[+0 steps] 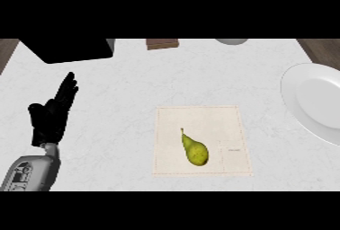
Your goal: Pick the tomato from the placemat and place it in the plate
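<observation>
Head view. A green pear, not a tomato, lies on the placemat, well apart from the white plate at right. The left hand rests at left, fingers straight, holding nothing; the right hand is out of view. Neither pick nor placement is yet done.

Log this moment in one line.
pear on placemat | plate at right | left hand open, resting | right hand unseen

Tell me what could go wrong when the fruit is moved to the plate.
The fruit on the placemat is a pear, not a tomato, so the target may be mistaken.
It lies on its side and tapers, so it may slip or roll when grasped.
The plate is far right, and only the left hand shows, open at far left: a long reach.
</observation>
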